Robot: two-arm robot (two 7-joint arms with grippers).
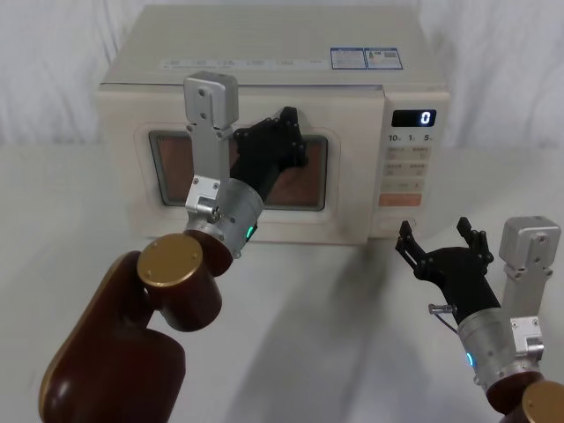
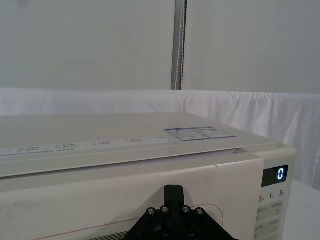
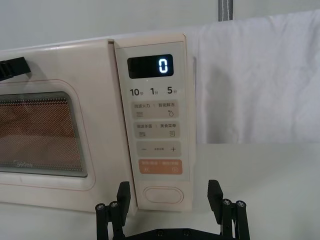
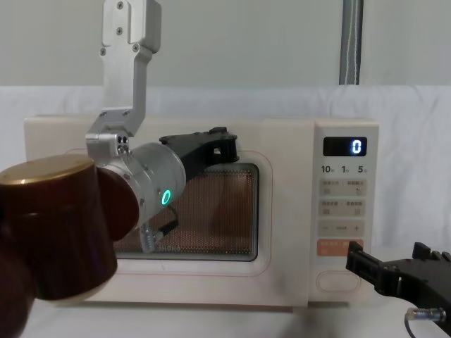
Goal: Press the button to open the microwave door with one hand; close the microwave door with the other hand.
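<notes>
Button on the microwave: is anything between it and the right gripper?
Nothing visible. The right gripper sits open in front of the control panel, apart from it, with the oval button framed between its fingers. The left gripper is over at the closed microwave door.

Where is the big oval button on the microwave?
The button sits at the bottom of the microwave's control panel, on its right side, just under the orange key. The right gripper hovers in front of it, fingers open.
</notes>
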